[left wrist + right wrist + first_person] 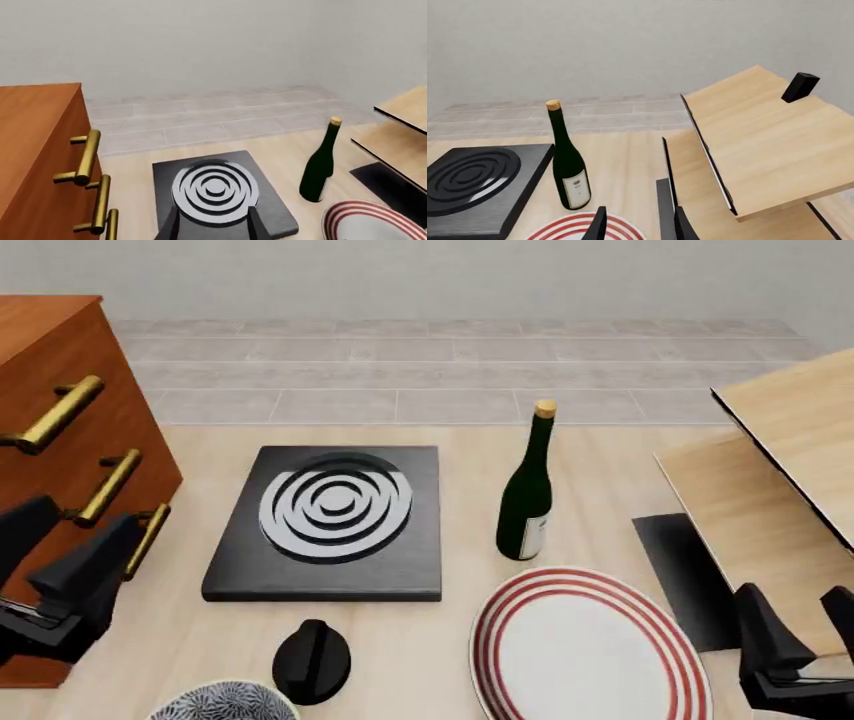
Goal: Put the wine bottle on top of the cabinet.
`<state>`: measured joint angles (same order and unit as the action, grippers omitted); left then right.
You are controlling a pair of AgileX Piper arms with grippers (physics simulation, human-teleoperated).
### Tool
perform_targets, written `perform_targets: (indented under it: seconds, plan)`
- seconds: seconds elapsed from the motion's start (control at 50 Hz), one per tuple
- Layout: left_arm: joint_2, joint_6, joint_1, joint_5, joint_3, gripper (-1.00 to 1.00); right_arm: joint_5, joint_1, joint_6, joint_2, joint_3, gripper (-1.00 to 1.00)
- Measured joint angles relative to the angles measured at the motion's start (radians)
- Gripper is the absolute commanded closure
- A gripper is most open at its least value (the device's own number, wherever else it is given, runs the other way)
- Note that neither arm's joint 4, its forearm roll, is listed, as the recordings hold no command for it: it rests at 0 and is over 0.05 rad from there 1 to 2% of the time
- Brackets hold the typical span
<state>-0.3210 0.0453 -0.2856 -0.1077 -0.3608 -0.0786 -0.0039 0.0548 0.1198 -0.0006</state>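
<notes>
My left gripper point(80, 585) and right gripper point(801, 635) both hang released; the tall dark green glass wine bottle point(526, 490) looks heavy, slick, top-heavy; I'd clasp mid-body.

Legible text, brands, numbers, signs: none that I can read in any view.

Item 1: the wine bottle point(525, 502), standing upright near the middle of the table, carries a small white label point(577, 187) low on its body. In my right wrist view the label shows only faint grey marks, too small and blurred to make out as letters or figures. In the front view and my left wrist view it is a plain pale patch.

No other item shows any marking.
</notes>
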Motion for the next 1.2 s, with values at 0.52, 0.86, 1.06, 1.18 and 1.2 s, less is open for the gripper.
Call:
perform_targets:
  seconds: [0.52,0.86,1.06,1.18,1.2]
  plan:
    - [-0.344,0.001,-0.225,0.045,-0.218,-1.00,-0.010,0.000,0.001,0.011,0.000,-1.00]
    - [-0.551,0.023,-0.326,0.084,-0.351,-1.00,-0.012,0.000,0.001,0.012,0.000,-1.00]
    - [-0.658,0.019,-0.385,0.102,-0.421,-1.00,-0.010,0.000,0.000,0.010,0.000,-1.00]
    - [-0.706,0.019,-0.406,0.105,-0.460,-1.00,-0.012,0.000,0.001,0.012,0.000,-1.00]
    - [-0.713,0.020,-0.409,0.104,-0.466,-1.00,-0.012,0.000,0.000,0.012,0.000,-1.00]
